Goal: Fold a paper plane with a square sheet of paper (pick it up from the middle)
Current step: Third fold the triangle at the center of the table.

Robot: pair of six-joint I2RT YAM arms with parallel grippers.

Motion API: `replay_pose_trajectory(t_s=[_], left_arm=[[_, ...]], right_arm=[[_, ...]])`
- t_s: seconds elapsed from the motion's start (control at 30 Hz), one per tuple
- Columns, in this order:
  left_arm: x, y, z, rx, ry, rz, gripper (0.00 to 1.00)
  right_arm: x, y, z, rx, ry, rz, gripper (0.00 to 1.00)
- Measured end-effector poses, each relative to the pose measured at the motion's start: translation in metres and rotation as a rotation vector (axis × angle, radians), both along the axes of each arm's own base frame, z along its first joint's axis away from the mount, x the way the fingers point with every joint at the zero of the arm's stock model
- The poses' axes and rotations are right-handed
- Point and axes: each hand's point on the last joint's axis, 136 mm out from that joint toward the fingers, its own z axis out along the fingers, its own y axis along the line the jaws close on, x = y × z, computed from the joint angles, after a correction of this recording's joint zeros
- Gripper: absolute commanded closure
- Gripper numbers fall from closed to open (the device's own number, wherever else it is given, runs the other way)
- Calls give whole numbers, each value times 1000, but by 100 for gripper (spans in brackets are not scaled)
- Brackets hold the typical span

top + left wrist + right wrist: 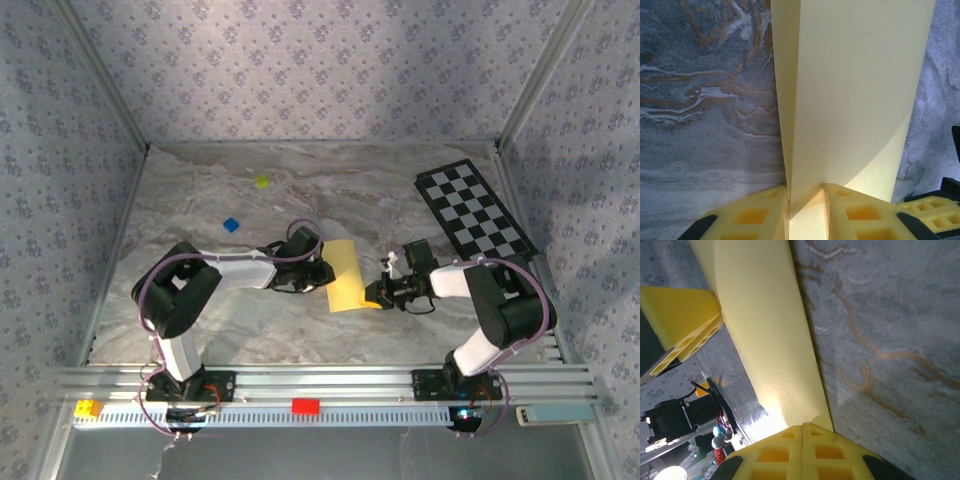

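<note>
Fingers of your right gripper point(802, 428) are clenched on the edge of the folded yellow sheet of paper point(345, 275), which lies left of the checkered board point(475, 210). Your left gripper point(806, 192) straddles the edge farther from that board; you cannot tell whether it pinches.

The left arm point(235, 268) and right arm point(452, 282) have white link shells, black joint housings and looping lilac cables. The left fingers point(752, 216) and right fingers point(774, 455) are yellow plastic moulded with square pockets and edged with black pads.
</note>
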Motion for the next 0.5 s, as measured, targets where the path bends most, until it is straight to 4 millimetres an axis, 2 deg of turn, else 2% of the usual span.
replay_pose_trajectory(t_s=[0.23,0.37,0.5], left_arm=[[0,0,0,-6,7,15,77],[0,1,1,-36,-7,28,72],[-1,0,2,-74,-26,34,71]], right_arm=[[0,0,0,0,0,0,95],[0,0,0,0,0,0,95],[0,0,0,0,0,0,95]])
